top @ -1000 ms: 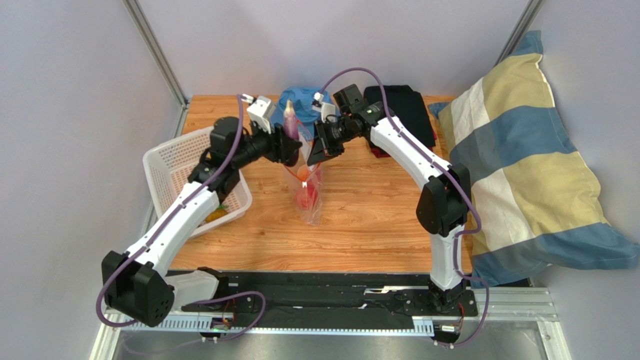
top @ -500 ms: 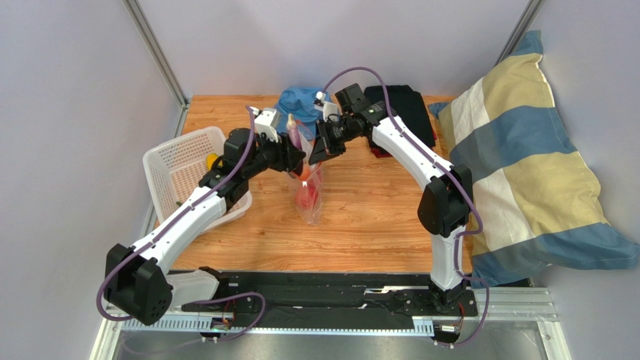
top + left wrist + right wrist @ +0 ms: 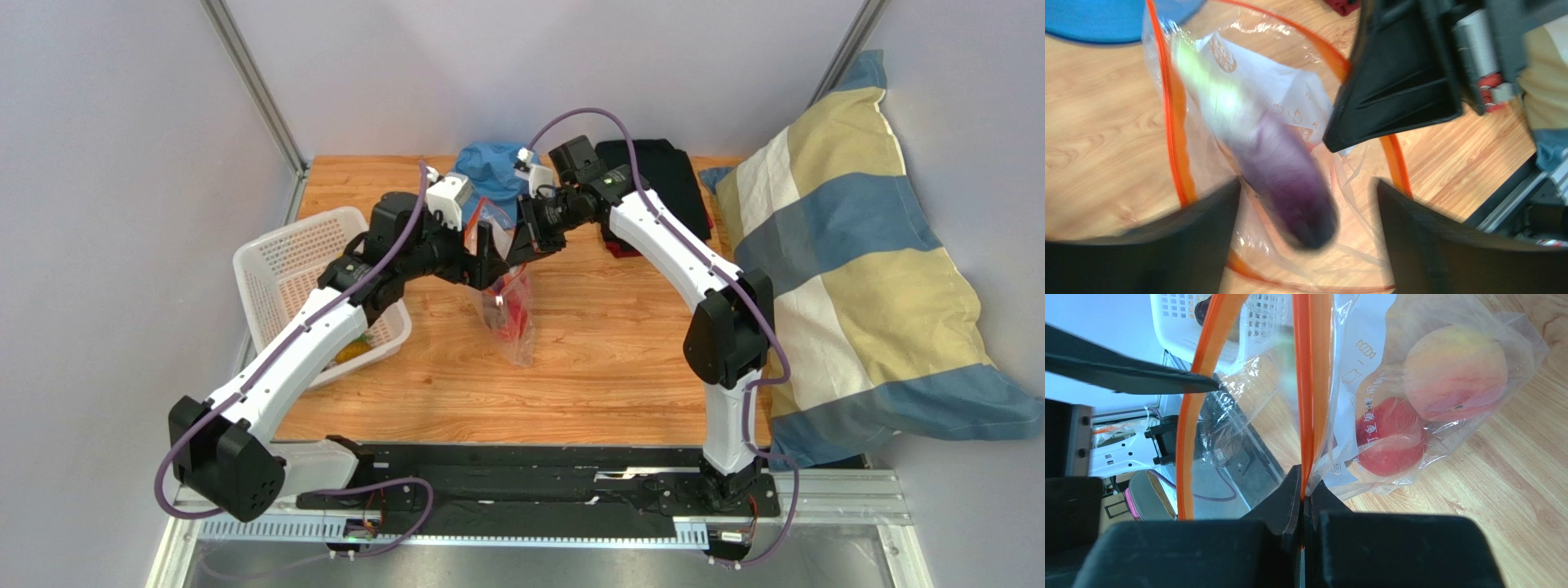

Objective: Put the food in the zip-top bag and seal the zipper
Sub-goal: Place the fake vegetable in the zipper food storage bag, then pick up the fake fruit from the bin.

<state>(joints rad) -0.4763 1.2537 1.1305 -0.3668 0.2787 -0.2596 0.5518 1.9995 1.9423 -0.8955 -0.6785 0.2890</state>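
The clear zip-top bag [image 3: 515,316] hangs over the table's middle, mouth up. In the right wrist view a peach [image 3: 1455,373] and a red apple [image 3: 1389,444] lie in the bag. My right gripper [image 3: 525,237] [image 3: 1305,481] is shut on the orange-red zipper strip [image 3: 1303,386] and holds the mouth open. My left gripper [image 3: 486,252] [image 3: 1308,190] is open above the mouth. A blurred dark purple piece with a green end [image 3: 1287,174] sits loose between its fingers, inside the ring of the zipper strip [image 3: 1177,153]. The slider is not visible.
A white mesh basket [image 3: 294,276] stands at the left with a yellow piece in it. A blue cloth [image 3: 491,165] and a black object [image 3: 662,172] lie at the back. A striped pillow [image 3: 859,270] fills the right side.
My left arm has come down a little over the bag's mouth. It has opened and let go of the purple piece, which now drops into the bag. The right gripper has held still.
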